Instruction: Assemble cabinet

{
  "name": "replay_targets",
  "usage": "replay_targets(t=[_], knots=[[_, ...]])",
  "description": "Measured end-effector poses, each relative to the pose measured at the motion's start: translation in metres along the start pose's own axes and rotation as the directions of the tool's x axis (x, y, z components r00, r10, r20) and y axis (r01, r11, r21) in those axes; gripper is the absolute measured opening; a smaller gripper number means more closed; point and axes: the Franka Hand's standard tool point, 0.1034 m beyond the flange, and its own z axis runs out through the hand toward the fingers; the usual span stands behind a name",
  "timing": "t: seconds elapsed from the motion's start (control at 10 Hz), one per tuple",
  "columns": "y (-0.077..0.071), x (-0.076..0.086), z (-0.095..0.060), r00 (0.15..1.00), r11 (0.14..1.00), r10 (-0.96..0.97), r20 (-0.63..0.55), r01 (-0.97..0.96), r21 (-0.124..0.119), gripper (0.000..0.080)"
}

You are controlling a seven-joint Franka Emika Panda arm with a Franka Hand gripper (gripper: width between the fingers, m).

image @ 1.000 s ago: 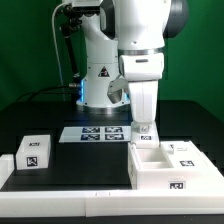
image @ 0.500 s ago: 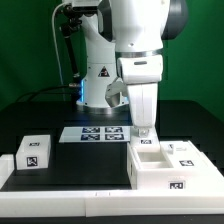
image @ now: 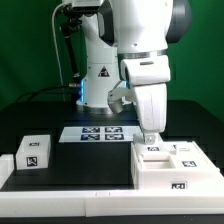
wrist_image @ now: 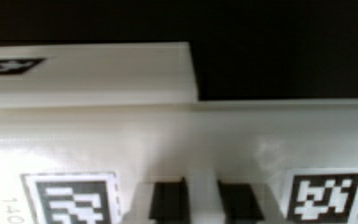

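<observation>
The open white cabinet shell (image: 160, 178) lies at the exterior view's right, with tagged white parts (image: 186, 153) along its far side. My gripper (image: 150, 132) hangs straight down over the shell's far left corner. It is shut on a white tagged panel (image: 149, 139), whose lower edge is at the shell's rim. In the wrist view my gripper (wrist_image: 204, 202) shows two dark fingers (wrist_image: 167, 203) close together, with a strip of the panel (wrist_image: 176, 140) between them and a tag on either side. Another white tagged part (wrist_image: 87, 75) lies beyond.
A small white tagged block (image: 35, 152) stands at the exterior view's left. The marker board (image: 100, 133) lies on the black table before the robot base (image: 100, 85). A low white wall (image: 60, 190) runs along the front and left edges.
My gripper has moved toward the exterior view's right with the panel, staying at about the same height over the shell's corner.
</observation>
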Motion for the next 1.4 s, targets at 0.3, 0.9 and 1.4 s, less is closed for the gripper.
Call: replay_targets(t=[0.3,0.9,1.4], knots=[[0.0,0.0,0.0,1.0,1.0,0.002,0.0,-0.002,0.0,0.007],[0.039,-0.002,0.0,1.0,1.0,0.012,-0.011,-0.012,0.0,0.007],[0.061,0.001,0.001,1.0,1.0,0.014,-0.015,-0.013,0.012,0.007]])
